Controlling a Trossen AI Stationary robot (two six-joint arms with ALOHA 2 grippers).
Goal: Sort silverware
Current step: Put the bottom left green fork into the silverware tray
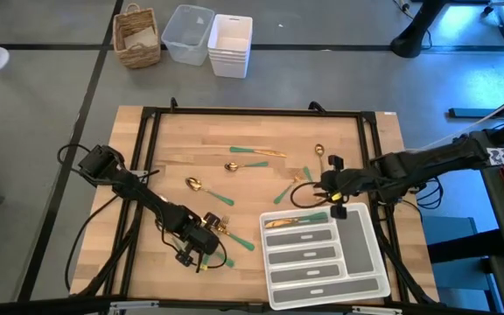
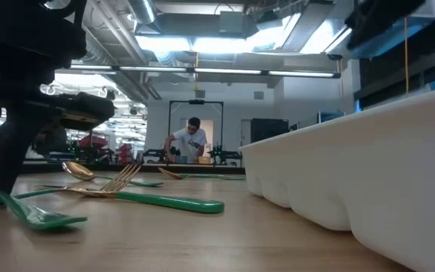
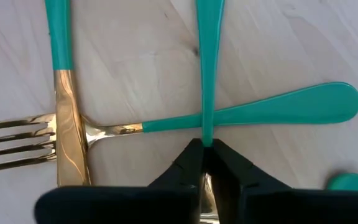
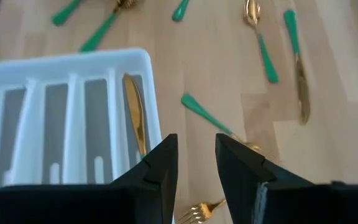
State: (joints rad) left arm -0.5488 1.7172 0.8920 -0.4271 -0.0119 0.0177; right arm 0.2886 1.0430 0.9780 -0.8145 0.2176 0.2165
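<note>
Gold-headed, green-handled silverware lies scattered on the wooden table: a knife (image 1: 256,152), spoons (image 1: 243,164) (image 1: 201,185) (image 1: 319,157) and forks. One knife (image 4: 135,118) lies in the white tray (image 1: 367,229). My left gripper (image 1: 201,243) is low over a small cluster near the table's near edge, shut on one piece (image 3: 207,74) that crosses a fork (image 3: 229,115). My right gripper (image 4: 194,162) hovers open above the tray's far rim, touching nothing. My left gripper pinches a utensil between its two fingers, where the green handle (image 3: 206,138) meets the gold neck. The handle runs straight away from the fingertips, and the fingers point down across it. It passes over the fork's handle; whether it is lifted clear, I cannot tell.
Another gold-and-green piece (image 3: 67,124) lies across the fork's head. A black frame (image 1: 147,140) borders the table. A wicker basket (image 1: 138,37), a clear bin (image 1: 188,33) and stacked white bins (image 1: 230,44) stand on the floor beyond the far edge. A person (image 2: 193,140) stands far off.
</note>
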